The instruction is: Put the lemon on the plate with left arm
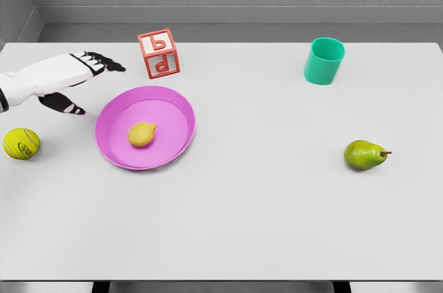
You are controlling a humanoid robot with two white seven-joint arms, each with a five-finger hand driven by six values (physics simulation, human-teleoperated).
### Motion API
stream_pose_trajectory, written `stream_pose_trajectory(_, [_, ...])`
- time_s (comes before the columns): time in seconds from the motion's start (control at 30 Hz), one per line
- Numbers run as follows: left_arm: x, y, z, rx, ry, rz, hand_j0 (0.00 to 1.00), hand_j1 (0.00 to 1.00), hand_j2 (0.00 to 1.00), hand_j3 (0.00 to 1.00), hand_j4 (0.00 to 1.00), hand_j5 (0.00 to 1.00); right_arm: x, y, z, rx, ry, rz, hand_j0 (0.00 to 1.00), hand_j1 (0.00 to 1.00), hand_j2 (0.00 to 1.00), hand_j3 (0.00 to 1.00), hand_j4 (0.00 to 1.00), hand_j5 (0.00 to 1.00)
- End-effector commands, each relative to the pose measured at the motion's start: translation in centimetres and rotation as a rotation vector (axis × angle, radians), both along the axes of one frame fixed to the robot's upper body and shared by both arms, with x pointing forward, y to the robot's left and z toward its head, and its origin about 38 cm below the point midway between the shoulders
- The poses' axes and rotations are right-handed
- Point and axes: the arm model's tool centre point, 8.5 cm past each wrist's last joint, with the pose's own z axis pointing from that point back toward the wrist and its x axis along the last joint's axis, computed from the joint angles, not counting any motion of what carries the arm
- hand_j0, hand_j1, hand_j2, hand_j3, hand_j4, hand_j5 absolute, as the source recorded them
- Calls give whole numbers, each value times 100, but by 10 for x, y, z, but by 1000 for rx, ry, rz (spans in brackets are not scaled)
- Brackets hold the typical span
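A yellow lemon (pixel 142 134) lies inside the pink plate (pixel 173 109), a little left of the plate's middle. My left hand (pixel 88 80) hovers just to the upper left of the plate, apart from the lemon. Its fingers are spread and hold nothing. The white forearm comes in from the left edge. No right arm shows in the head view.
A tennis ball (pixel 21 143) sits at the left edge, below my forearm. A red letter block (pixel 158 52) stands behind the plate. A teal cup (pixel 323 61) stands at the back right, and a green pear (pixel 364 155) lies at the right.
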Motion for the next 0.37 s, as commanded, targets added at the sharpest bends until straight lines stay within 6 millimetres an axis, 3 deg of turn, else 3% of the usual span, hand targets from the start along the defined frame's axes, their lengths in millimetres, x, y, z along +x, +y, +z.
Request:
stream_pose_trajectory(0.0, [0,15,16,-19,-36,36,100,100,100,100,100,100,0,0,0,0,0,0,100,100,100,100,100,100])
stream_pose_trajectory(0.33, [-1,18,17,-18,-35,39,100,100,100,100,100,100,0,0,0,0,0,0,100,100,100,100,100,100])
